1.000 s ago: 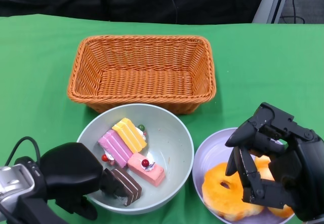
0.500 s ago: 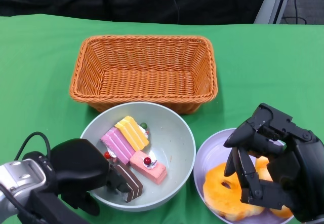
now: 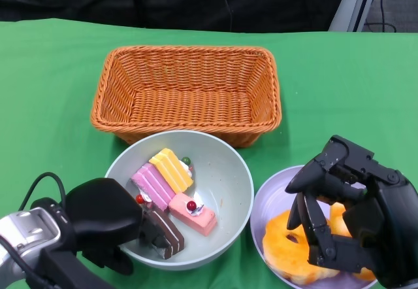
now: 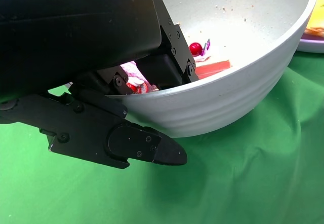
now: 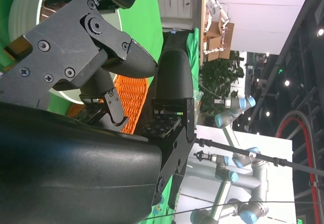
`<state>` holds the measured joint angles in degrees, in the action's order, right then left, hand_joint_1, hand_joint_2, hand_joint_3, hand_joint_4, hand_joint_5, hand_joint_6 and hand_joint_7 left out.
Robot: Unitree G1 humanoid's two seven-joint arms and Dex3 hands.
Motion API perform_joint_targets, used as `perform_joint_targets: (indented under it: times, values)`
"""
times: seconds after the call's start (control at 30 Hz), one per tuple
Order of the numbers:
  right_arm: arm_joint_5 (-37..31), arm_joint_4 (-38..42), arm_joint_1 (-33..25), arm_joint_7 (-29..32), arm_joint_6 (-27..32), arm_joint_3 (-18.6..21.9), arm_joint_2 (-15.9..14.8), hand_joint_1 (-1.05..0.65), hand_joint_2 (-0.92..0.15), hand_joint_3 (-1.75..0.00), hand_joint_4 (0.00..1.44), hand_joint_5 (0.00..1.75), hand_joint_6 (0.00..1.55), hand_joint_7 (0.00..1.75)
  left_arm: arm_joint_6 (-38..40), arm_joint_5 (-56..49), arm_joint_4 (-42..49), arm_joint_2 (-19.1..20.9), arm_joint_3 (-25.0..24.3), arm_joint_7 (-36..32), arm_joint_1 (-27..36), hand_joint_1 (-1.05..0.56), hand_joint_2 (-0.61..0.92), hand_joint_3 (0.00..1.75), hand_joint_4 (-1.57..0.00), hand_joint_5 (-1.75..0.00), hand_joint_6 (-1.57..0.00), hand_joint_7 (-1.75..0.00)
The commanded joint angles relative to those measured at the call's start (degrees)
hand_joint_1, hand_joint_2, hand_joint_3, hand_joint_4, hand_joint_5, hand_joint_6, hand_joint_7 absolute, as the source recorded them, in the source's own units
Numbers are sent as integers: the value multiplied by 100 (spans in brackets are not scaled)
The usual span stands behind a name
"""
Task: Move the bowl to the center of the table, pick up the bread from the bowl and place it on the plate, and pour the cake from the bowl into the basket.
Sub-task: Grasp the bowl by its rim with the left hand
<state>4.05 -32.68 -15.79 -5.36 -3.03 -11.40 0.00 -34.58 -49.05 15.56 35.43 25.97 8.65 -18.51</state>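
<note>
Near the front edge of the green table (image 3: 52,73), the left hand (image 3: 104,227) straddles the near-left rim of the pale bowl (image 3: 225,178); the left wrist view shows fingers inside the rim and one below the outer wall, still open, so the bowl is not pinched. Compared with 1 second ago, the bowl sits slightly higher in the head view and closer to the basket (image 3: 186,93), its far rim now almost touching the basket's front wall. The basket also shifted a little in the picture, so part of this could be camera motion. It seems the hand is starting to push the bowl toward the basket.

Inside the bowl lie 4 cake pieces: yellow cake (image 3: 171,169), pink striped cake (image 3: 150,183), pink cake with a cherry (image 3: 192,214) and chocolate cake (image 3: 163,235). The bread (image 3: 294,250) already lies on the purple plate (image 3: 268,194). The right hand (image 3: 346,227) hovers over it holding nothing. So the pouring step is what remains.
</note>
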Motion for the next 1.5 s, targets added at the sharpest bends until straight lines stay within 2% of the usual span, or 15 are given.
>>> perform_joint_targets:
  times: [0.03, 0.1, 0.13, 0.17, 0.23, 0.33, 0.43, 0.57, 0.63, 0.67, 0.77, 1.07, 1.33, 1.43, 1.5]
  values:
    - [64, 1, -29, -2, -20, 25, -4, -10, -44, -129, 83, 159, 71, 141, 167, -181, 161, 44, 122, 64, 24, -53, 92, 19, -68, -91, -85, -46]
    - [64, 1, -29, -3, -20, 25, -4, -10, -44, -128, 83, 160, 71, 141, 178, -173, 163, 53, 142, 52, 17, -53, 92, 19, -66, -94, -84, -48]
    - [62, -37, -36, 1, 36, 21, -11, -10, -44, -128, 82, 159, 71, 141, 186, -179, 187, 38, 173, 70, 3, -54, 92, 19, -67, -88, -83, -45]
    - [60, -65, -41, 4, 78, 19, -17, -9, -44, -128, 82, 159, 71, 141, 194, -183, 205, 28, 199, 81, -9, -54, 92, 19, -74, -62, -86, -30]
    - [63, -116, -53, 12, 152, 13, -21, -8, -44, -128, 81, 159, 71, 141, 216, -165, 233, 12, 242, 122, -30, -54, 92, 20, -85, -28, -91, -11]
    - [70, -151, -63, 16, 200, 11, -16, -8, -43, -128, 81, 159, 71, 141, 249, -120, 258, 1, 279, 160, -48, -54, 92, 20, -85, -13, -90, -4]
    - [71, -131, -62, -2, 169, 20, -22, -6, -43, -129, 81, 160, 70, 140, 288, -104, 300, -24, 292, 113, -35, -54, 92, 18, -63, -2, -66, 0]
    - [23, -127, -66, 15, 157, 11, -23, -7, -42, -130, 81, 160, 70, 141, 258, -14, 351, -46, 268, -9, -3, -54, 92, 15, -45, 0, -49, 0]
    - [24, -123, -66, 19, 160, 6, -16, -8, -42, -130, 80, 160, 70, 141, 279, 24, 360, -56, 251, -37, 24, -54, 92, 14, -41, 0, -46, 0]
    - [39, -116, -64, 13, 158, 6, -13, -7, -42, -131, 81, 160, 71, 141, 303, 35, 356, -60, 244, -33, 38, -54, 92, 14, -30, 0, -36, 0]
    - [15, -150, -81, 59, 229, -14, 13, -8, -41, -130, 81, 160, 72, 140, 367, 72, 319, -54, 226, 28, 73, -55, 92, 14, -17, 0, -27, 0]
    - [4, -132, -76, 18, 203, -3, -45, -8, -42, -130, 82, 159, 72, 138, 382, 129, 255, -44, 167, -88, 170, -57, 92, 13, -2, 0, -20, 0]
    - [12, -104, -86, 10, 142, -13, -38, -8, -42, -130, 81, 159, 72, 138, 383, 109, 218, -16, 166, -114, 185, -59, 92, 11, -4, -2, -21, 0]
    - [9, -118, -91, 15, 159, -21, -35, -8, -42, -129, 81, 159, 73, 138, 404, 98, 178, 9, 177, -35, 162, -59, 92, 13, -18, -8, -29, -4]
    - [-1, -138, -93, 29, 194, -27, -30, -8, -42, -130, 81, 159, 73, 138, 404, 74, 166, 26, 189, -21, 141, -58, 92, 15, -34, -12, -39, -6]
